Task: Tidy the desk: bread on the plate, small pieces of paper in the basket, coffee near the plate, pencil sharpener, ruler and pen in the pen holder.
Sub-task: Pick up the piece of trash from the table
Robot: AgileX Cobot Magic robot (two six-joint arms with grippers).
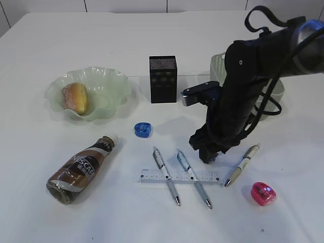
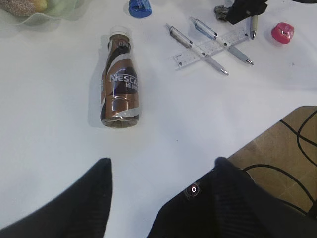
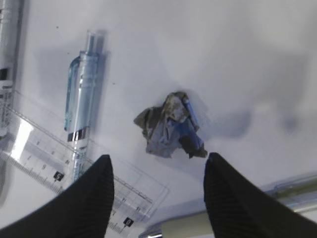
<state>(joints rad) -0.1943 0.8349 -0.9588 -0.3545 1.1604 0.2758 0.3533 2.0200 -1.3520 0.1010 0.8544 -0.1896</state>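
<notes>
With my right gripper (image 3: 157,171) empty, fingers (image 3: 86,198) spread wide just above the crumpled paper scrap (image 3: 170,125) beside the clear ruler (image 3: 74,173), I judge the paper-to-basket step is in hand: lower straight, then close.

Black arm (image 1: 243,96), looped black cables (image 1: 266,104) beside it; black ribbed fingers (image 3: 84,198); one silver screw (image 2: 193,189).

Setting: white table (image 1: 61,223), tiled wall behind.
Wall tiles (image 1: 126,5) at 12 o'clock; brown floor (image 2: 277,148) at 4 o'clock in the left wrist view.
</notes>
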